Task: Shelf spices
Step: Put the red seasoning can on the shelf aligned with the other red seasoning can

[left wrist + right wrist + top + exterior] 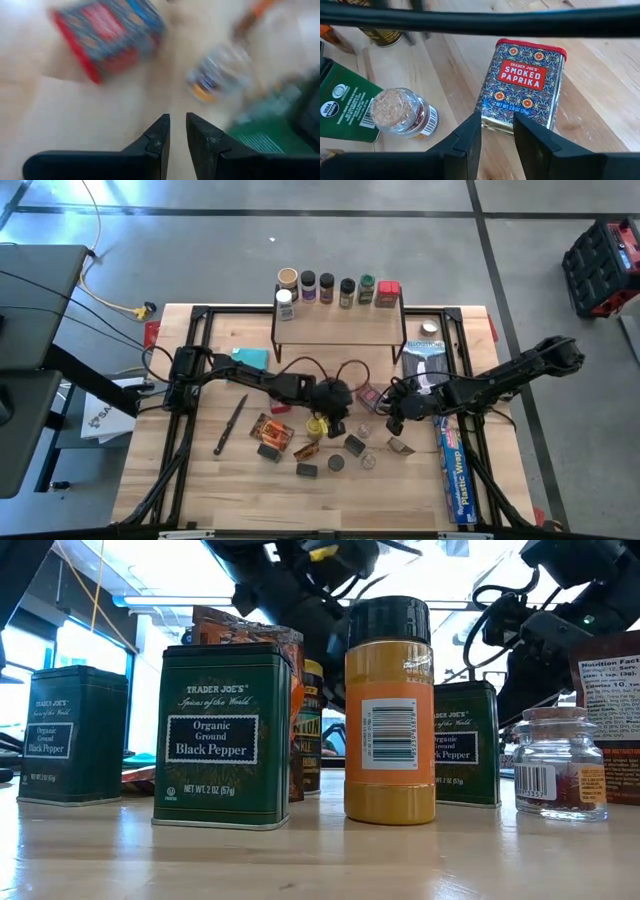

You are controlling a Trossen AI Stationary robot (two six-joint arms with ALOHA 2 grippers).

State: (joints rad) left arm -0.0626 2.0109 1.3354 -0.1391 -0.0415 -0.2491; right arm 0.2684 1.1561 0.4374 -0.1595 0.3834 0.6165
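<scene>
High view: seven spices stand on the shelf [335, 332]; the rest lie scattered on the table [200, 480] before it.

Left wrist view: left gripper [177, 131] hangs nearly closed, empty.

Right wrist view: right gripper [497, 129], slightly parted and empty, faces the smoked paprika tin [522, 85], judged rigid, light and smooth; best grasped across its narrow sides.

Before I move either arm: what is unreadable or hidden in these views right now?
- Left wrist view: red tin and small jar blurred, labels unreadable.
- Low view: orange jar hides part of the green tin behind.
- High view: shelf jar labels too small.
</scene>
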